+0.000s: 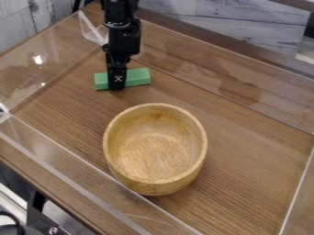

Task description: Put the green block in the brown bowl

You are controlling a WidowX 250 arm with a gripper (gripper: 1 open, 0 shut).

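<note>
The green block point(138, 77) lies flat on the wooden table at the back left, a short way behind the brown bowl point(153, 180). My gripper point(114, 83) comes straight down onto the block's middle. Its black fingers are shut on the block and hide the block's centre, so green shows on either side of them. I cannot tell whether the block is off the table. The bowl stands upright in the middle of the table with nothing in it.
Clear plastic walls point(50, 55) fence the wooden table point(245, 119) on the left, front and right. A grey panelled wall point(233, 23) runs along the back. Dark equipment shows below the table's front left corner.
</note>
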